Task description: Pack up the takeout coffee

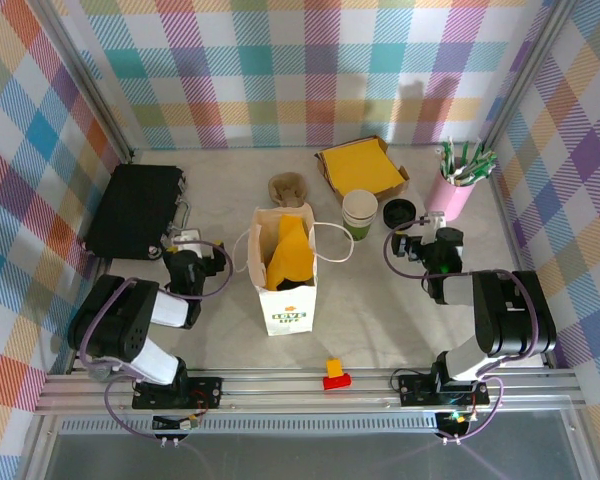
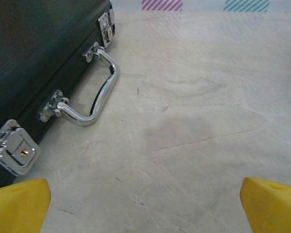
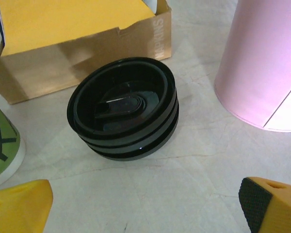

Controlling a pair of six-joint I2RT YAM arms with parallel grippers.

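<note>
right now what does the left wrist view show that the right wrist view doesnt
Left wrist, of the two: a black case with a chrome handle and latch.
Right wrist, of the two: a stack of black lids, a cardboard box of yellow sheets behind it, a pink tumbler to the right, and the edge of the coffee cup at left.
Both: the pale table, and open yellow fingertips at the bottom corners, left gripper and right gripper.

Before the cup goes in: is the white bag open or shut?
Open: the white bag stands upright, mouth spread, yellow item inside; the takeout coffee stands outside.
</note>
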